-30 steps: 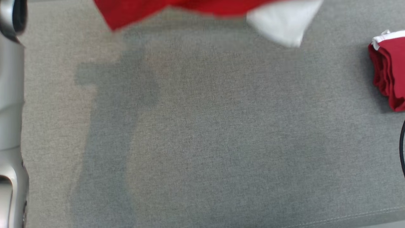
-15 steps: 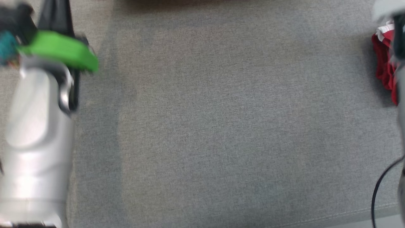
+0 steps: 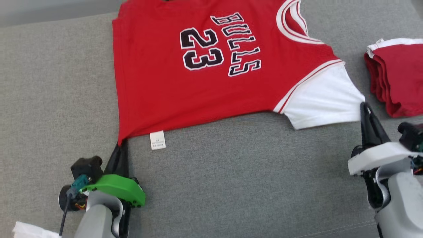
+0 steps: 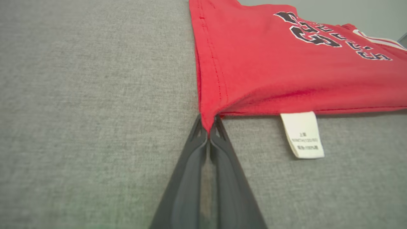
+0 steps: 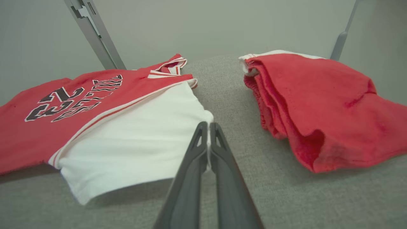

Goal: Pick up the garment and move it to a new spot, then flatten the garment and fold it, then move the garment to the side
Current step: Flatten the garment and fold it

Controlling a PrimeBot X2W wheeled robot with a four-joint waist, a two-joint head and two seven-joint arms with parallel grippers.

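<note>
Flattening seems in hand: left end effector (image 4: 208,128) is clamped on the jersey (image 3: 198,82) hem corner, right end effector (image 5: 208,126) closed on its sleeve (image 5: 133,143) tip. Next likely needs a taut pull, then folding.

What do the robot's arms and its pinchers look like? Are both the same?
Almost. Both have two long, thin, dark fingers tapering to points. The left gripper has a bright green cover, the right gripper a white cover. The left forearm and right forearm are smooth silver-grey, and a thin black cable runs by the left one.
</note>
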